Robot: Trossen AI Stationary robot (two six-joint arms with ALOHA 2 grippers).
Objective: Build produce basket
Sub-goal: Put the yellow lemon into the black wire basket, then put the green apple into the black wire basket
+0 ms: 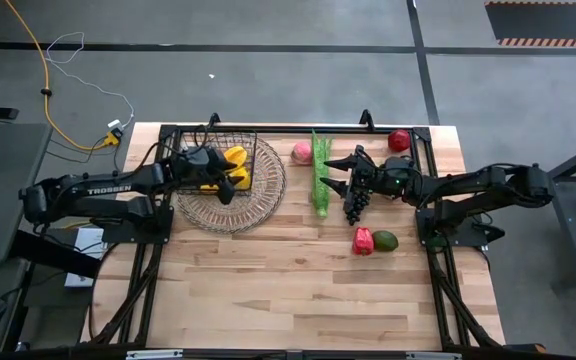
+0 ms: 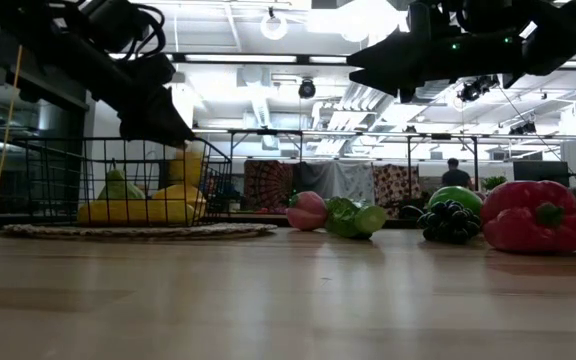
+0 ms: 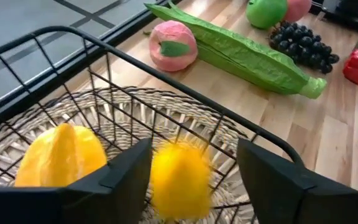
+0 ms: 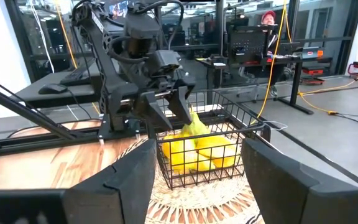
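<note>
The black wire basket (image 1: 200, 140) stands on a round woven tray (image 1: 258, 195) at the table's far left and holds yellow produce (image 1: 235, 157). My left gripper (image 3: 194, 148) hangs open over the basket. A blurred yellow piece (image 3: 179, 180) shows between its fingers, with a gap on each side. My right gripper (image 1: 334, 172) is open and level above the long green stalk (image 1: 320, 185), with nothing between its fingers. A pink peach (image 1: 302, 152), purple grapes (image 1: 356, 205), a red apple (image 1: 399, 140), a red pepper (image 1: 363, 241) and an avocado (image 1: 385, 240) lie on the table.
A green apple (image 3: 266, 9) lies beside the grapes, hidden under my right arm in the high view. A black frame (image 1: 423, 135) runs along the table's far edge and sides. The near half of the wooden table (image 1: 298, 300) is bare wood.
</note>
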